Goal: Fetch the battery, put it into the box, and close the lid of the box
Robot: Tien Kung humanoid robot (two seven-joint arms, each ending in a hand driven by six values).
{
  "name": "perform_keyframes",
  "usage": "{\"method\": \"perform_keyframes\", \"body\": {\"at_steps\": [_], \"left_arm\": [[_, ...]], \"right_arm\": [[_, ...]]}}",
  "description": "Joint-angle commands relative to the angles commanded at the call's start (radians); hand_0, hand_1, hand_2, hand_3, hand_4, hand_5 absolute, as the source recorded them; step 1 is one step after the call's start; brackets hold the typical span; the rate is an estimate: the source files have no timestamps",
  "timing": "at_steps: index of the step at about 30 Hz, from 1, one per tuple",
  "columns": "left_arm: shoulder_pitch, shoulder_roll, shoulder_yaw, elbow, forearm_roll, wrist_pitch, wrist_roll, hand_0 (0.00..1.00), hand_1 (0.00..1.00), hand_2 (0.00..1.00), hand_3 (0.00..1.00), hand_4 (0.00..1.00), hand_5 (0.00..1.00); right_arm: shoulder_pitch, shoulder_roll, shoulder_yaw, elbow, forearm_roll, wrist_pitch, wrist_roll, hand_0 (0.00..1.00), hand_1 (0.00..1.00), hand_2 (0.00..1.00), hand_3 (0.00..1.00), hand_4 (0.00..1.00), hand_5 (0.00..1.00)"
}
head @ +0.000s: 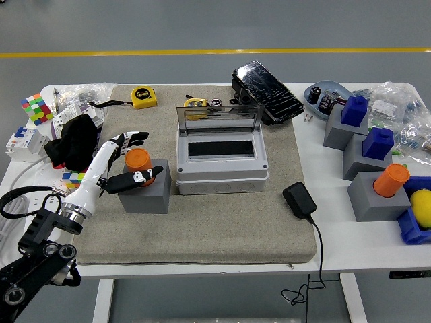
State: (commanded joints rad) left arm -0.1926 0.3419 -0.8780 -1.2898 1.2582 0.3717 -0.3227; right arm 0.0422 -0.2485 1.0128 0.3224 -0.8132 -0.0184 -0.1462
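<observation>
An orange cylindrical battery (pixel 138 160) stands upright in a grey block (pixel 144 187) on the left of the grey mat. My left hand (pixel 131 161) brackets it. The white-and-black fingers (pixel 129 139) stretch out behind the battery, and the black thumb (pixel 139 178) lies in front of it over the block's top. The fingers look spread, not closed on it. The grey box (pixel 221 168) sits mid-mat to the right of the block, with its clear lid (pixel 219 121) standing upright and open. The right hand is out of view.
At the right stand three more grey blocks with two blue pieces (pixel 355 110) and an orange cylinder (pixel 392 180). A black power adapter (pixel 300 200) with its cable lies right of the box. A tape measure (pixel 143 97), a black case (pixel 267 91) and a black cloth (pixel 74 141) lie behind.
</observation>
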Motion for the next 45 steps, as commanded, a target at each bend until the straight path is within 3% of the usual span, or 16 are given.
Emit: {"method": "perform_keyframes", "body": {"at_steps": [6,7,12,13,18,19,22,24,25,30,31,42,43,45], "left_arm": [[-0.014,0.0,0.039,0.024,-0.061,0.027,-0.049,0.623,0.757,0.697,0.602,0.998,0.097],[-0.018,-0.001,0.047,0.03,-0.08,0.033,-0.063,0.505,0.609,0.499,0.403,0.998,0.002],[-0.04,-0.008,0.078,0.045,-0.19,0.057,-0.129,0.505,0.609,0.499,0.403,0.998,0.002],[-0.047,-0.01,0.087,0.049,-0.219,0.057,-0.142,0.431,0.417,0.342,0.302,0.994,0.002],[-0.074,-0.018,0.131,0.061,-0.36,0.046,-0.184,0.431,0.417,0.342,0.302,0.994,0.002],[-0.079,-0.021,0.139,0.063,-0.381,0.046,-0.19,0.387,0.36,0.304,0.282,0.933,0.002],[-0.09,-0.027,0.159,0.067,-0.417,0.042,-0.198,0.387,0.36,0.304,0.282,0.933,0.002],[-0.097,-0.031,0.172,0.071,-0.431,0.041,-0.202,0.387,0.36,0.304,0.282,0.933,0.002],[-0.103,-0.033,0.181,0.074,-0.441,0.044,-0.209,0.211,0.249,0.26,0.257,0.846,0.002],[-0.12,-0.034,0.196,0.08,-0.472,0.051,-0.241,0.211,0.249,0.26,0.257,0.846,0.002],[-0.122,-0.034,0.197,0.08,-0.476,0.052,-0.246,0.096,0.117,0.169,0.188,0.784,0.002],[-0.148,-0.039,0.223,0.081,-0.513,0.057,-0.276,0.072,0.091,0.156,0.177,0.757,0.002],[-0.15,-0.039,0.227,0.082,-0.516,0.057,-0.278,0.026,0.054,0.123,0.157,0.715,0.002],[-0.154,-0.039,0.232,0.083,-0.522,0.059,-0.286,0.026,0.054,0.123,0.157,0.715,0.002]], "right_arm": [[-0.001,0.0,-0.001,0.0,0.001,0.0,0.0,0.649,0.679,0.693,0.636,0.993,0.555],[-0.001,0.0,-0.001,0.0,0.001,0.001,0.0,0.649,0.679,0.693,0.635,0.993,0.555],[0.0,0.0,-0.003,0.0,0.002,0.0,0.0,0.649,0.679,0.693,0.635,0.993,0.555],[0.0,0.0,-0.003,0.0,0.002,0.001,-0.001,0.649,0.679,0.693,0.635,0.993,0.555],[0.003,0.001,-0.003,0.001,0.003,0.0,0.0,0.649,0.679,0.693,0.635,0.993,0.555],[0.003,0.001,-0.003,0.002,0.003,0.0,0.0,0.649,0.679,0.692,0.636,0.993,0.555],[0.003,0.001,-0.006,0.002,0.004,0.0,0.0,0.649,0.679,0.692,0.636,0.993,0.555],[0.003,0.001,-0.007,0.002,0.004,0.001,0.0,0.649,0.679,0.692,0.636,0.993,0.555],[0.003,0.001,-0.007,0.002,0.005,0.001,0.0,0.649,0.678,0.692,0.636,0.992,0.555],[0.002,0.0,-0.01,0.001,0.006,0.0,0.0,0.649,0.678,0.692,0.636,0.992,0.555],[0.002,0.0,-0.01,0.001,0.006,0.0,0.0,0.649,0.679,0.692,0.637,0.992,0.554],[0.004,0.0,-0.011,0.002,0.007,-0.001,0.002,0.649,0.677,0.691,0.635,0.992,0.554],[0.004,0.0,-0.012,0.001,0.007,-0.001,0.002,0.649,0.677,0.691,0.634,0.992,0.553],[0.004,0.0,-0.013,0.001,0.008,-0.001,0.002,0.649,0.677,0.691,0.634,0.992,0.553]]}}
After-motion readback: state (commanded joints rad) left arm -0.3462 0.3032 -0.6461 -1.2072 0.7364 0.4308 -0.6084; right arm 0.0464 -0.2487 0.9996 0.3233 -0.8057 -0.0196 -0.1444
